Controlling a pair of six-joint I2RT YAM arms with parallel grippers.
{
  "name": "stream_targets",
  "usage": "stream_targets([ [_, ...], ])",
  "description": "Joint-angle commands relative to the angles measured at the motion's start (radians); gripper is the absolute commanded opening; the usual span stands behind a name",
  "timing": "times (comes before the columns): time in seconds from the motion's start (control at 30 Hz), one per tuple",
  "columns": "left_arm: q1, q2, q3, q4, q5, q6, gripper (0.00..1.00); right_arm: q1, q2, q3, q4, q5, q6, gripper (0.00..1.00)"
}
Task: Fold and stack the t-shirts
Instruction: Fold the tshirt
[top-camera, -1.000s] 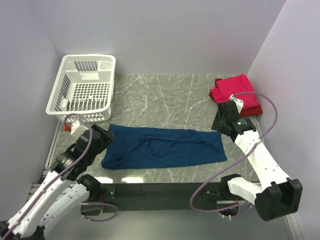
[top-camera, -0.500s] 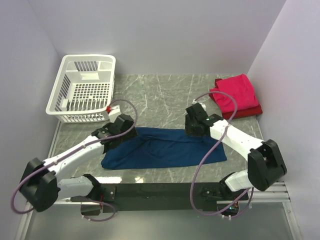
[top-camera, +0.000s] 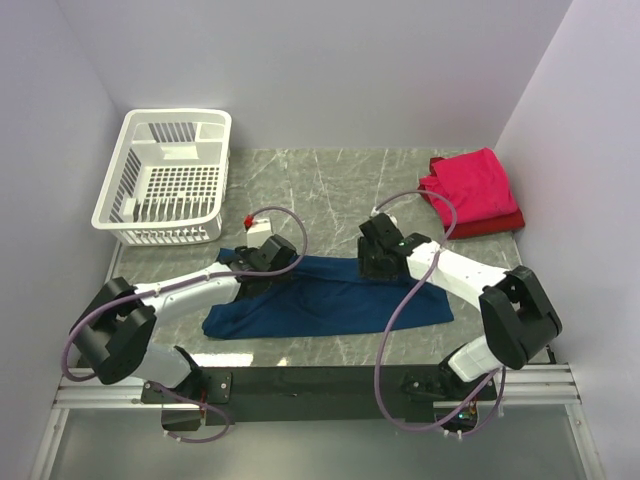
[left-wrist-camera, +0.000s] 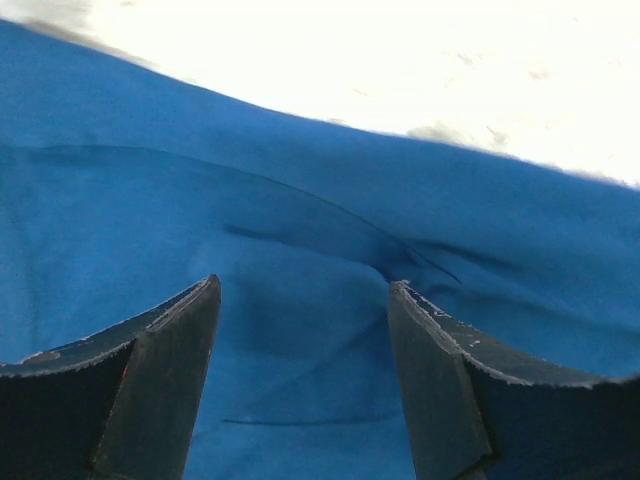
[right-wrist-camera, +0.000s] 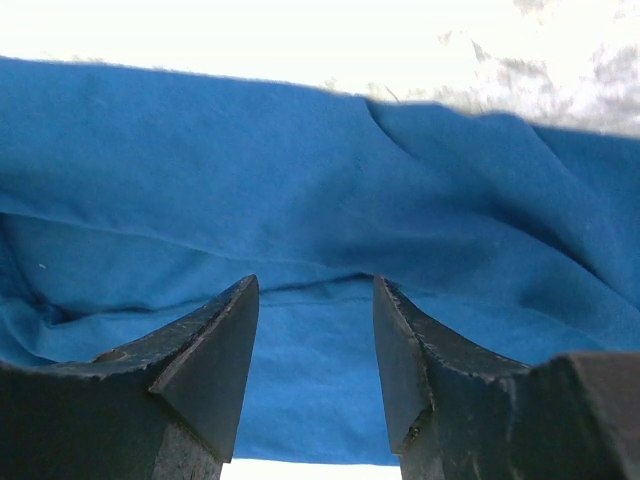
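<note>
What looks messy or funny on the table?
Only the navy blue t-shirt: it lies near the front of the table as a long, rumpled strip with creases and uneven edges, not a neat square like the folded red t-shirts in the far right corner. Nothing looks spilled or torn.

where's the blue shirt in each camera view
Top external: the blue shirt lies spread across the near middle of the table.
Left wrist: the blue shirt fills most of the frame, with table along the top.
Right wrist: the blue shirt again fills most of the frame.
Shared landmark: the shirt's far edge against the table.
</note>
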Motion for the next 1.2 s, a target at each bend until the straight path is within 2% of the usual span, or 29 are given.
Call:
stream_targets([
  [0.0,-0.001,-0.012,0.042,-0.053,-0.151,-0.074,0.73,0.003,-0.058,-0.037,0.025,0.020,0.017,0.56],
  [0.13,0.001,-0.037,0.013,-0.037,-0.171,-0.076,0.74,0.003,-0.069,-0.060,0.030,0.023,0.019,0.56],
  [0.33,0.005,0.027,-0.010,-0.004,-0.159,-0.081,0.72,0.003,-0.074,-0.076,0.039,0.010,0.026,0.56],
  [0.57,0.028,0.029,-0.053,0.073,-0.141,-0.068,0.70,0.003,-0.104,-0.100,0.036,0.021,0.026,0.56],
  [0.87,0.068,0.049,-0.095,0.148,-0.066,-0.047,0.60,0.004,-0.101,-0.131,0.050,0.009,0.036,0.56],
  [0.97,0.074,0.060,-0.101,0.153,-0.058,-0.044,0.50,0.003,-0.103,-0.131,0.043,0.012,0.036,0.56],
  [1.0,0.076,0.064,-0.099,0.148,-0.059,-0.048,0.41,0.003,-0.107,-0.129,0.043,0.013,0.036,0.56],
  [1.17,0.074,0.025,-0.096,0.115,-0.065,-0.061,0.15,0.004,-0.113,-0.131,0.040,0.015,0.036,0.56],
])
